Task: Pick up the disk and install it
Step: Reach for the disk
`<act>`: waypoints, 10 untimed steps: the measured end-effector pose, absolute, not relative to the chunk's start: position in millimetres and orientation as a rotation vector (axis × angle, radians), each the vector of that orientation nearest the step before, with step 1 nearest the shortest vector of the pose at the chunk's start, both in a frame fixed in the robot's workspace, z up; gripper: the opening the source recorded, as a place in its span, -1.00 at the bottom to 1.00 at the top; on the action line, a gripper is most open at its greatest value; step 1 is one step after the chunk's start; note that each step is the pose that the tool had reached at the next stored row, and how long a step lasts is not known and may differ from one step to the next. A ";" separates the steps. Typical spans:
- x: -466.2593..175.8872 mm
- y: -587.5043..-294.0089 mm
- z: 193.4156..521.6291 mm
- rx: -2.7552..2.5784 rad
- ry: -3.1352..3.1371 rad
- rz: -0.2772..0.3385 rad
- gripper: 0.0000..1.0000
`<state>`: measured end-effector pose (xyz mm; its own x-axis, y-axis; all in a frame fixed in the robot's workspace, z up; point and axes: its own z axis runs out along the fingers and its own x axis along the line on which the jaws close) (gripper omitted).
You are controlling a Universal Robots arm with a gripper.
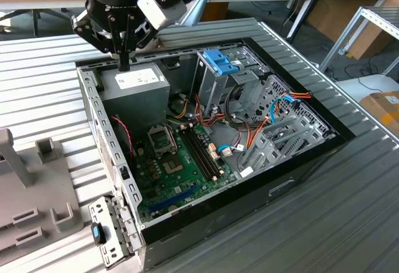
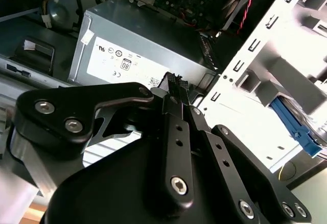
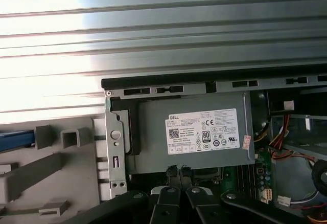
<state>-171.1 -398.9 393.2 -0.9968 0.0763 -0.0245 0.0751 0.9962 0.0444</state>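
- Ribbed metal tabletop (image 1: 349, 223) carries the open computer case (image 1: 293, 173).
- Your gripper (image 1: 123, 61) hangs over the power supply (image 1: 134, 89), jaws pinched together, empty.
- Keep enough height to clear the case wall.

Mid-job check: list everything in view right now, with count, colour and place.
case: one, black, open, on the table
table: one, grey ribbed metal, under the case
power supply: one, grey, case corner
motherboard: one, green, case floor
drive cage: one, grey with blue top, mid-case
cables: several, orange, red, blue, beside the cage
fixture: one, grey, exterior view's left of the case
disk: one, blue rail showing, at the fixture, outside the case
gripper: one, black, shut, empty, above the power supply
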 end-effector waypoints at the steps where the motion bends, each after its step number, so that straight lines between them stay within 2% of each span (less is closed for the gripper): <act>1: -172.6 -398.9 393.2 0.118 3.113 0.068 -0.79; 10: -191.8 -398.9 393.1 0.118 3.113 0.068 -0.79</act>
<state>-191.8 -398.9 393.1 -0.9968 0.0762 -0.0245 0.0750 0.9962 0.0444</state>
